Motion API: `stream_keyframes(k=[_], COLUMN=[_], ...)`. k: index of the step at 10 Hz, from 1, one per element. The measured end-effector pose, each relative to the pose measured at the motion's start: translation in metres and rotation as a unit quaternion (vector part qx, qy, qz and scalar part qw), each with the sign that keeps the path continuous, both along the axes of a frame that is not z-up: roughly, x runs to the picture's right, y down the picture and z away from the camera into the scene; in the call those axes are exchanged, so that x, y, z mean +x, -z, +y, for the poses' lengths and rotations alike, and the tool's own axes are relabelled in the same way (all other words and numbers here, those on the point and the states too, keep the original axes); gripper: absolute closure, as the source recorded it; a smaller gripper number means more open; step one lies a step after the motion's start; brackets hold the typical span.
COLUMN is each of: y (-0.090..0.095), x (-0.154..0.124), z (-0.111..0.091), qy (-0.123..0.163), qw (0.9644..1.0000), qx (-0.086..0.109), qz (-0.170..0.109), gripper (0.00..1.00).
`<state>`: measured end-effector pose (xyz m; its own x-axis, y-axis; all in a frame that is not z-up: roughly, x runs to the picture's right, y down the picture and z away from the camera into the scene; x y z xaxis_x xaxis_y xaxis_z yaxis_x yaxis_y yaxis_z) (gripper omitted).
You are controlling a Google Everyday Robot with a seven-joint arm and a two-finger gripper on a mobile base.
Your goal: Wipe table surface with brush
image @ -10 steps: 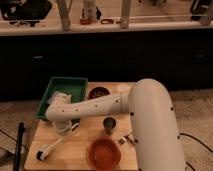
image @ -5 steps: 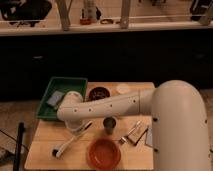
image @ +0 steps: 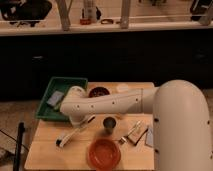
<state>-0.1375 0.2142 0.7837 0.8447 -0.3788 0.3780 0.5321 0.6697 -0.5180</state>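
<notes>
The table surface (image: 46,156) is a pale wooden slatted top. The brush (image: 75,132) lies slanted across its left half, with the white handle rising toward the right and the small dark head (image: 60,144) low on the planks. My gripper (image: 76,120) sits at the end of the white arm (image: 112,104) that reaches in from the right. It is over the upper part of the handle and is shut on the brush. The arm's wrist hides the point of grip.
A green tray (image: 67,82) with a grey-blue pad stands at the back left. A dark bowl (image: 98,92), a metal cup (image: 109,123), an orange bowl (image: 104,153) and a short metal tool (image: 131,134) crowd the middle and right. A black pole (image: 20,145) stands off the left edge.
The arm has swung right and slightly away from the front edge, and the brush has travelled with it, its dark head sliding right across the planks.
</notes>
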Motion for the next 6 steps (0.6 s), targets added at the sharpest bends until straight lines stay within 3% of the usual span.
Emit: stream_keyframes(k=[3, 6], y=[-0.012, -0.013], x=[-0.038, -0.085], z=[0.001, 0.018], qy=[0.011, 0.057], qw=[0.9990, 0.9920], qx=[-0.007, -0.031], qz=[-0.042, -0.108], gripper=[1.00, 1.00])
